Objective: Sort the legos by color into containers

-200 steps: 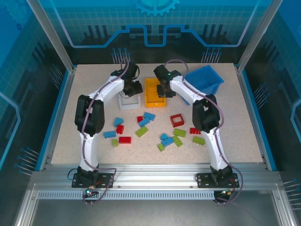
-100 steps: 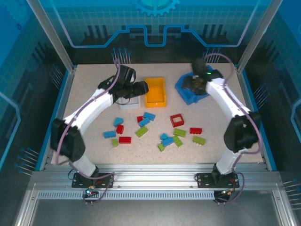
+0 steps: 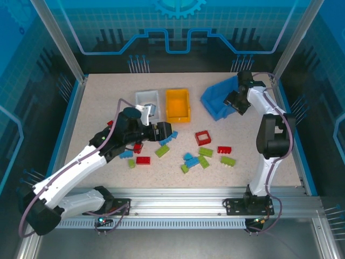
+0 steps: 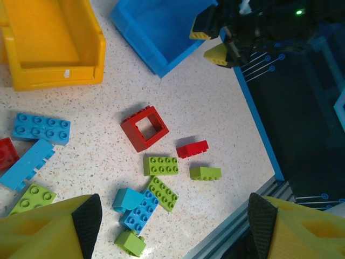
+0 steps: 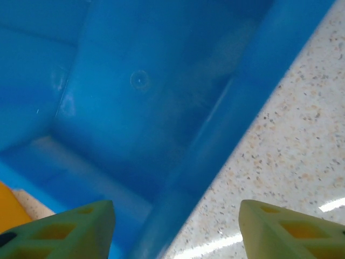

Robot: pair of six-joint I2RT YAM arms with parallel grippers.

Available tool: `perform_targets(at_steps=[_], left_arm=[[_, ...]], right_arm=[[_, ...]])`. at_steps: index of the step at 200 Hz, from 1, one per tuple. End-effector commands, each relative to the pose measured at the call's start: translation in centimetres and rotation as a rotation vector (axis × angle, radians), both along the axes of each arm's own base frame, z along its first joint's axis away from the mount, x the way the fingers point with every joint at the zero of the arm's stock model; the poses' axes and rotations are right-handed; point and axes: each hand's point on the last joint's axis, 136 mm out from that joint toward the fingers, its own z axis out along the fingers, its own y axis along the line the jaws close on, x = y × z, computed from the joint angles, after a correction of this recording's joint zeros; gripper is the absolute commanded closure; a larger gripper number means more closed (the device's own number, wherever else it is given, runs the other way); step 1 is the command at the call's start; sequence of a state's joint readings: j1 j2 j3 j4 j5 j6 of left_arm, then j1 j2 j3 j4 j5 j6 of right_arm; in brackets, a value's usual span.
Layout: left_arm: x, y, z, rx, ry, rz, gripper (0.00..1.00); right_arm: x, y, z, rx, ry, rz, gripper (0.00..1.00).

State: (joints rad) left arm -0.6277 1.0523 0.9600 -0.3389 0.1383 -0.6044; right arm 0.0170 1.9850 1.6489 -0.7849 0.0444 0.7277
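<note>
**brickfan:** Which step is this? Most of the bricks (image 3: 205, 152) look loose on the desk (image 3: 97, 108), scattered from the middle toward 6 o'clock.

**armwatcher:** Yeah, I'd guess the sorting has barely started. The bins sit along the 12 o'clock side: white bin (image 3: 144, 97), orange bin (image 3: 178, 102), then the blue bin (image 3: 215, 102) turned at an angle at about 1 o'clock. What I can see of the orange and blue ones looks empty.

**brickfan:** And the tools?

**armwatcher:** The left tool (image 3: 166, 131) hangs over the 10 o'clock edge of the pile. Its jaws are spread wide with nothing in them. The right tool (image 3: 235, 101) is at the blue bin's 3 o'clock rim, jaws apart, and I don't see it holding anything.

**brickfan:** So what's next?

**armwatcher:** My read is that the right one is about to grip the blue bin's rim and straighten the bin, while the left one stays up high. The light blue bricks (image 4: 42, 128) are closest to it. For a later pick, it needs to come down over one brick with a jaw on each long side, without bumping the neighbours. The red frame (image 4: 144, 128), over at 3 o'clock of the pile, looks trickier. I'd pinch just one wall of it.
</note>
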Motion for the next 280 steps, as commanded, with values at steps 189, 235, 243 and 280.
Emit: perform_targets(at_steps=[189,235,243,280], left_arm=[[-0.6,0.8,-1.4,0.038,0.029,0.018,0.27],[-0.5,0.3,-2.3,0.037,0.056,0.011,0.27],[-0.6,0.2,-2.5,0.034,0.061,0.01,0.27],[-1.7,-1.4,-2.9,0.025,0.033,-0.005,0.27]], right_arm=[[2.3,4.8,-0.3,-0.269,0.008,0.661,0.85],[2.0,4.9,3.2,-0.343,-0.09,0.615,0.48],[1.5,4.8,4.6,-0.352,-0.123,0.603,0.46],[-2.8,5.9,9.2,-0.32,-0.265,0.579,0.41]])
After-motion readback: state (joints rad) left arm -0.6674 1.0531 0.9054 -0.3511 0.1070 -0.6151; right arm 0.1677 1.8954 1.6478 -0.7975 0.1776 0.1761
